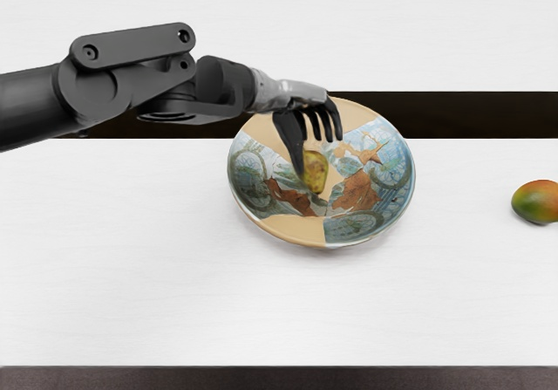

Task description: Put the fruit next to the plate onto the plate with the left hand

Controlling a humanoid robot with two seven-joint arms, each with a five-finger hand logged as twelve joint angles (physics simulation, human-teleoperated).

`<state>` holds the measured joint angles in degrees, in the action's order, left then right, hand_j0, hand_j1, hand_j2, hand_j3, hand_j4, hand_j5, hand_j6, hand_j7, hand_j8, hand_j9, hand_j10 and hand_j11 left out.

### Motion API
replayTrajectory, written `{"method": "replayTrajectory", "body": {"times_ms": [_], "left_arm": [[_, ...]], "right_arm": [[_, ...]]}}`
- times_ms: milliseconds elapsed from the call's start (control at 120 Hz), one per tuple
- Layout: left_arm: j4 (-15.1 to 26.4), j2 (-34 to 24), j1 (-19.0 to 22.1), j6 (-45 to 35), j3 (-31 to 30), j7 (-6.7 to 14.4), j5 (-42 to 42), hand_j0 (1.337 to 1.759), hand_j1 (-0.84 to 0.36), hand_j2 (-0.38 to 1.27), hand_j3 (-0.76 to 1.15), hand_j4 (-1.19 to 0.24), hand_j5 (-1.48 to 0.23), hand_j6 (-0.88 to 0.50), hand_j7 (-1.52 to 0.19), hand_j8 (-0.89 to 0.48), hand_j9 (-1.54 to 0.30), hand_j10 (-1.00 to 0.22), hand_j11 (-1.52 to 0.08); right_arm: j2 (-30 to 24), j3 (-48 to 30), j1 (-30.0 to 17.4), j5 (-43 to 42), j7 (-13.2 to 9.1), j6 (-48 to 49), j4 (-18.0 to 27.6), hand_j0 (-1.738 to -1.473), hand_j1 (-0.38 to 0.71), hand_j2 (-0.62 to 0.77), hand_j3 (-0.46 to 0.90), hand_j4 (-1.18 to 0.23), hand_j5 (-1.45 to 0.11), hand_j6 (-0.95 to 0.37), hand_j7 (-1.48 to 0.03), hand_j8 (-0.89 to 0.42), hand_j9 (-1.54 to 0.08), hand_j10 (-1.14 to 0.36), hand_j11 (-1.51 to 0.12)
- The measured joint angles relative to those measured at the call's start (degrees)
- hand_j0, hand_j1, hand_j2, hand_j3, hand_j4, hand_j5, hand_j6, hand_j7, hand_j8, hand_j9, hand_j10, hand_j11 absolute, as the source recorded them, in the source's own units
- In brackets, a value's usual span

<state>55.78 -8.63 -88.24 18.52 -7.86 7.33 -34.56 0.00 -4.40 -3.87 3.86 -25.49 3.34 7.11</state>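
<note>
In the head view, a white table [174, 303] is filling the frame, with a dark gap [471, 115] running across behind it. A patterned plate [301, 236] is sitting near the middle. The left arm [52, 102] is reaching in from the plate's 10 o'clock, and the left hand [305, 128] is hanging over the plate's 11 o'clock part. A yellow-green fruit [316, 172] is lying against the underside of the hand, near the plate's centre and within its rim. Whether the hand is clamping the fruit or only touching it, I cannot tell, nor whether the fruit is resting on the plate. A mango [536, 201] is lying on the table well apart, at the plate's 3 o'clock. The placing step seems to be ending. The next move is likely calling for a clean release and a straight lift clear of the rim.
</note>
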Motion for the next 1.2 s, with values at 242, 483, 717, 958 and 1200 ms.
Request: {"method": "replayTrajectory", "body": {"times_ms": [242,483,717,958,1200], "left_arm": [[0.17,-5.00,2.17,4.83,6.65,-0.15,4.94,1.658,0.16,0.12,0.00,-0.17,-0.23,-0.15,-0.22,-0.14,-0.22,-0.17,-0.22],[0.34,-15.81,6.42,15.33,12.39,-0.19,23.03,1.658,0.27,0.04,0.00,-0.07,-0.09,-0.06,-0.09,-0.06,-0.09,-0.07,-0.09],[0.49,-19.74,9.11,16.36,12.99,-0.21,26.55,1.658,0.31,0.02,0.00,-0.04,-0.05,-0.03,-0.05,-0.03,-0.05,-0.04,-0.05],[0.48,-27.62,14.50,16.48,13.00,-0.20,26.91,1.658,0.32,0.01,0.00,-0.03,-0.03,-0.03,-0.03,-0.02,-0.03,-0.03,-0.03],[0.52,-31.27,15.39,16.49,13.10,-0.26,26.99,1.658,0.32,0.01,0.00,-0.02,-0.03,-0.02,-0.03,-0.02,-0.03,-0.02,-0.03]], "right_arm": [[0.00,0.00,0.00,0.00,0.00,0.00,0.00,-1.658,-0.35,0.00,0.00,0.00,0.00,0.00,0.00,0.00,0.00,0.00,0.00],[0.00,0.00,0.00,-0.02,0.00,0.00,0.00,-1.658,-0.35,0.00,0.00,0.00,0.00,0.00,0.00,0.00,0.00,0.00,0.00],[0.00,0.00,0.00,0.00,0.00,0.00,0.01,-1.658,-0.35,0.00,0.00,0.00,0.00,0.00,0.00,0.00,0.00,0.00,0.00],[0.00,0.00,0.00,0.01,0.00,0.00,0.01,-1.658,-0.35,0.00,0.00,0.00,0.00,0.00,0.00,0.00,0.00,0.00,0.00],[0.00,0.00,0.00,0.00,0.00,0.00,0.00,-1.658,-0.35,0.00,0.00,0.00,0.00,0.00,0.00,0.00,0.00,0.00,0.00]]}}
